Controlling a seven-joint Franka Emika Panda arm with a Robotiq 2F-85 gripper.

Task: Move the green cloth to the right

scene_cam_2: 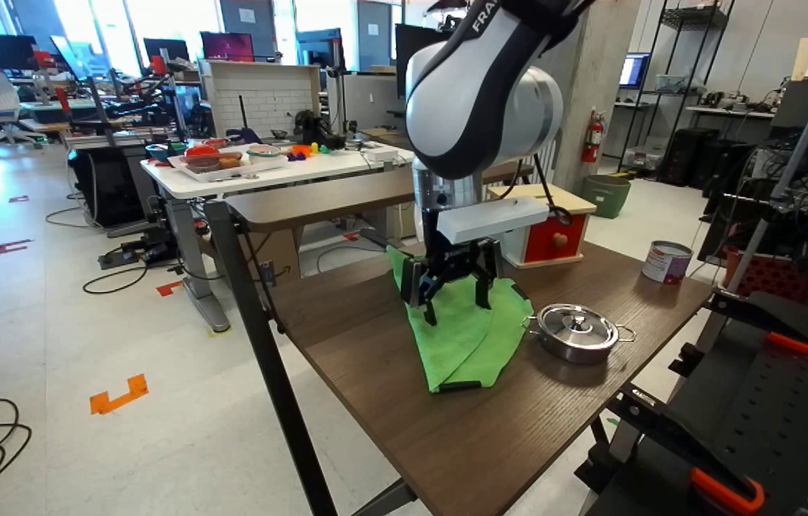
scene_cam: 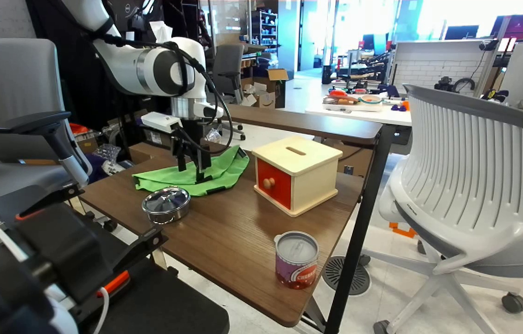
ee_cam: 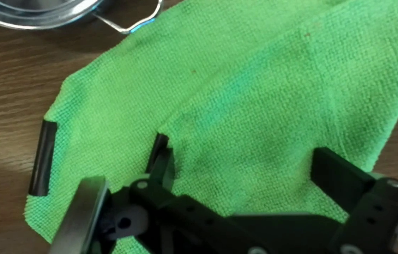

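The green cloth (scene_cam_2: 472, 344) lies rumpled on a brown wood-grain table (scene_cam: 229, 241), a crease running through it, its middle beneath the gripper. Beyond one edge of the table, in an exterior view, there's a white chair (scene_cam: 475, 176) with a slatted back, well apart from the fabric. The white arm (scene_cam: 122, 67) comes in from above and reaches down over the cloth, so its lower end covers part of the green in both exterior views.

A pale wooden box (scene_cam: 299, 178), with a slot in its top and a red front with a round knob, stands upright near the cloth. It's the tallest thing on the tabletop, and a narrow band of table shows between the two, so they're apart.

The gripper (scene_cam_2: 457, 307) points downward and is released: its black fingers (ee_cam: 340, 178) are spread wide, with fabric lying between them in the wrist view. The tips are down at the cloth; whether they press on it I can't tell.

A shiny metal pot (scene_cam: 167, 206), lid on, sits just beside another side of the cloth. One wire handle (ee_cam: 126, 31) reaches to the fabric's edge, too close to say whether they touch. A purple can (scene_cam: 296, 260) with a red label stands near a table corner, well apart from the cloth. Smallest are the black strips (ee_cam: 43, 158) on the cloth, one partly hidden by a finger.
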